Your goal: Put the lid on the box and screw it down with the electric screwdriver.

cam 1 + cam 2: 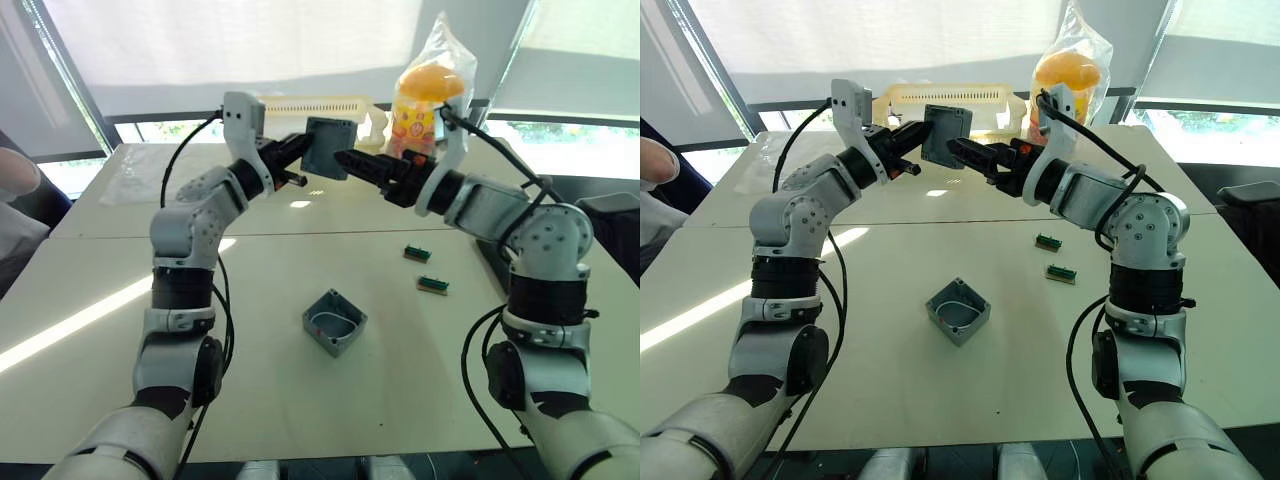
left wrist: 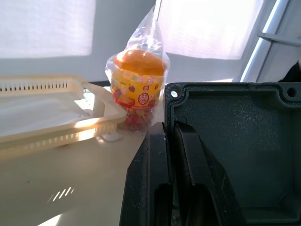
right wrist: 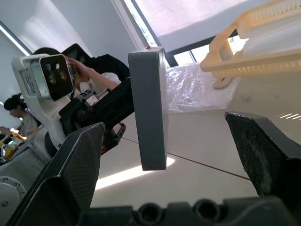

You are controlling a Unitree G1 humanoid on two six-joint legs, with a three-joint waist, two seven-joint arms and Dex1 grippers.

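Holding one lid (image 1: 327,147) up over table (image 1: 120,340), left gripper (image 1: 297,153) pinches its edge; right gripper (image 3: 178,155) spread wide beside it. One box (image 1: 334,322) on table centre, two green connector blocks (image 1: 417,253).

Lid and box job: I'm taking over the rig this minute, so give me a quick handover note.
Left gripper: shut on the lid, held upright in the air over the far part of the table.
Right gripper: open, fingers either side of the lid's edge, not touching it.
Box: open, resting on the table near the robot, between the arms.
Screwdriver: I can't spot it.
Done: lid picked up.
Left: set the lid on the box, find the screwdriver, drive the screws.
Nearby: two green connectors, yellow basket, bagged orange cup.
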